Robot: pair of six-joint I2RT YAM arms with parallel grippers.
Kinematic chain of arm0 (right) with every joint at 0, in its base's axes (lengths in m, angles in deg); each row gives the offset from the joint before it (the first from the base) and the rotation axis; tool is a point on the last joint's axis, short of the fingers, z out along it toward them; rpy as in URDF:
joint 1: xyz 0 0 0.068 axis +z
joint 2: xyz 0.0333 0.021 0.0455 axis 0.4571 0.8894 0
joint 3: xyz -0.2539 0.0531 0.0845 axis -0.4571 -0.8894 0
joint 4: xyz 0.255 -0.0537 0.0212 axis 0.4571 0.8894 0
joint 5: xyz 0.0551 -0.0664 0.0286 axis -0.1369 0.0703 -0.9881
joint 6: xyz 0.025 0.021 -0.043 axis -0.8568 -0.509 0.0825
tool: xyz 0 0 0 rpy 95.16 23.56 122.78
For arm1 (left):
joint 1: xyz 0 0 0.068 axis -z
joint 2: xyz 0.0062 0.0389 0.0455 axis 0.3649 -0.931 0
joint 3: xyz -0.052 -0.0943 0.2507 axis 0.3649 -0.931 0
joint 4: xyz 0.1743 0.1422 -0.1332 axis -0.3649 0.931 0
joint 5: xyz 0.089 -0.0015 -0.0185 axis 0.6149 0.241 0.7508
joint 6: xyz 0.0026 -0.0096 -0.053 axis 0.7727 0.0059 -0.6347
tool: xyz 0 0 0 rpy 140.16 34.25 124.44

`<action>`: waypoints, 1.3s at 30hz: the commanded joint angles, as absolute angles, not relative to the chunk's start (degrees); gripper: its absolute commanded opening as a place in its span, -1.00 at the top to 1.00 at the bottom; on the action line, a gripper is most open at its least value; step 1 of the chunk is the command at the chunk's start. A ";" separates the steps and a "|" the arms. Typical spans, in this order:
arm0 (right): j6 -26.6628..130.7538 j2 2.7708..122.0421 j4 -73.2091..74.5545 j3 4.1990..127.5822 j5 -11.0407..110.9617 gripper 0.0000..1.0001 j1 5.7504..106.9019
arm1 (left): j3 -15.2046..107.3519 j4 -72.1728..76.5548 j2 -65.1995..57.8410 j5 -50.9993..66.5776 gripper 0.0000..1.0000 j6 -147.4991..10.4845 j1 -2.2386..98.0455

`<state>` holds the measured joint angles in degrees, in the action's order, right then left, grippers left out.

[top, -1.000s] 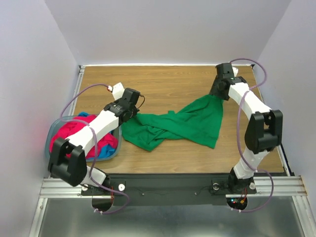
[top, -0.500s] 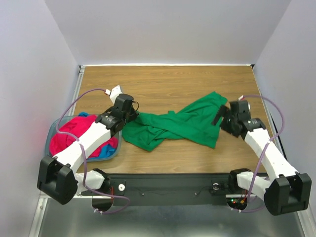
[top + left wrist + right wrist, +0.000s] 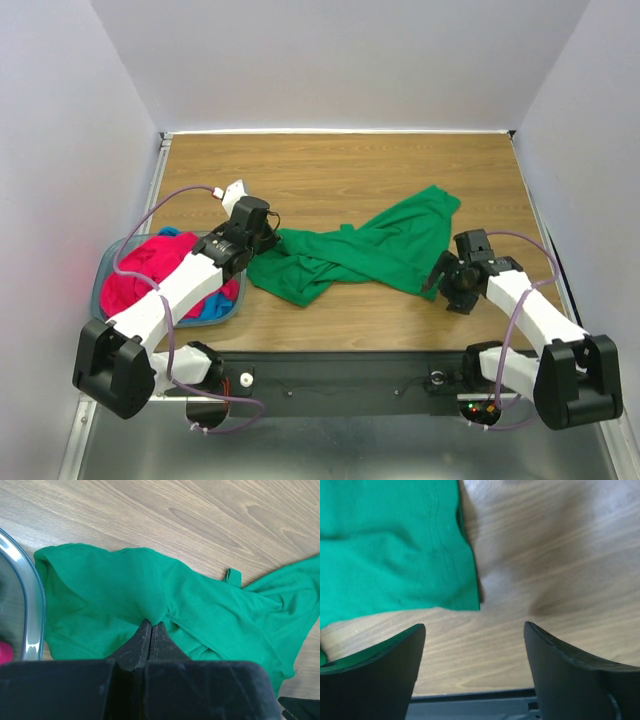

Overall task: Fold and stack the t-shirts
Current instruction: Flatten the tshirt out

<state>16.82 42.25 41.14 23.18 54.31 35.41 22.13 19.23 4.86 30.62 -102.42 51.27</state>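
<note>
Over the tabletop (image 3: 350, 165): green shirt (image 3: 360, 250) lies crumpled at centre; pink shirt (image 3: 145, 270) and blue shirt (image 3: 212, 308) in basket (image 3: 98, 290), left.
Left wrist: left end effector (image 3: 151, 626) clamped on green shirt fold.
Right wrist: right end effector (image 3: 474, 626) spread wide, empty, beside shirt corner.

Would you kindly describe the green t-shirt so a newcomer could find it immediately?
On the wooden table, the green t-shirt lies crumpled across the middle. Unlike the pink-red t-shirt and blue t-shirt heaped in the basket at left, it alone lies on wood.
</note>
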 commanded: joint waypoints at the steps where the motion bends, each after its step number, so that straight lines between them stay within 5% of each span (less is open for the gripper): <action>1: 15.09 45.13 35.50 24.36 56.01 -0.54 36.07 | 21.19 17.65 6.60 30.82 1.00 -102.54 51.20; 18: 9.82 56.38 26.62 23.30 66.30 0.19 39.77 | 20.57 18.27 7.13 31.26 1.00 -102.89 51.20; 25: 12.00 55.44 25.92 26.37 67.53 0.99 39.77 | 21.80 19.76 8.44 32.22 1.00 -102.37 51.20; 39: 21.15 37.93 37.43 63.17 75.88 0.99 39.77 | 48.94 23.81 14.95 32.66 1.00 -94.55 51.20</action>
